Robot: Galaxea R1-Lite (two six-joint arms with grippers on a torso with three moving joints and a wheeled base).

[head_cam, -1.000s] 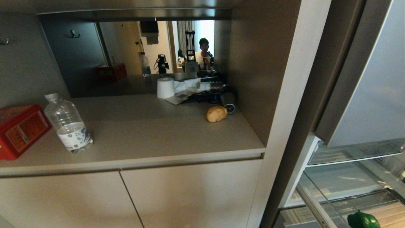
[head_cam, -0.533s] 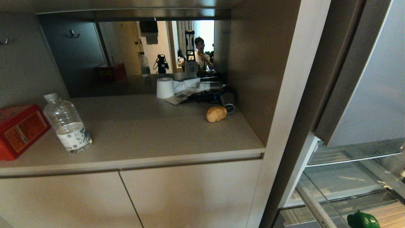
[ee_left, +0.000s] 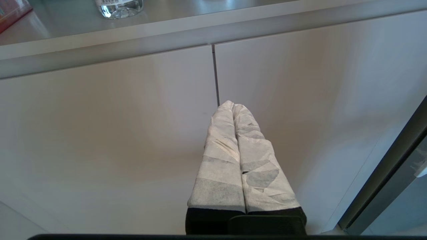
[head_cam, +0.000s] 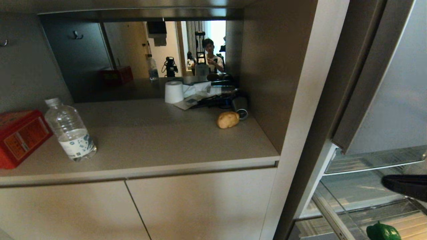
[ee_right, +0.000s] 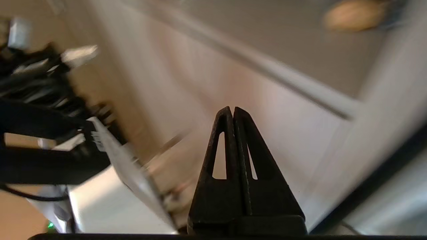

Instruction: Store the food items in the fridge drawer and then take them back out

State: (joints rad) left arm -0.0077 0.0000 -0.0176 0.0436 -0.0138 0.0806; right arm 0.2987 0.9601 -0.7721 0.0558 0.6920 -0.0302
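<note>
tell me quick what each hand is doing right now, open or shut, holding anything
left hand: shut, empty, parked in front of the cabinet doors.
right hand: shut, empty, over the open fridge drawer.

**A:** ok quick count, what's sitting on the counter?

**B:** one potato, one water bottle, one red tin box, one white roll at the back of it.

**A:** and peppers?

**B:** just one green bell pepper, off the counter, down in the fridge drawer. Two cabinet doors under the counter. Two grippers, one per wrist view.
</note>
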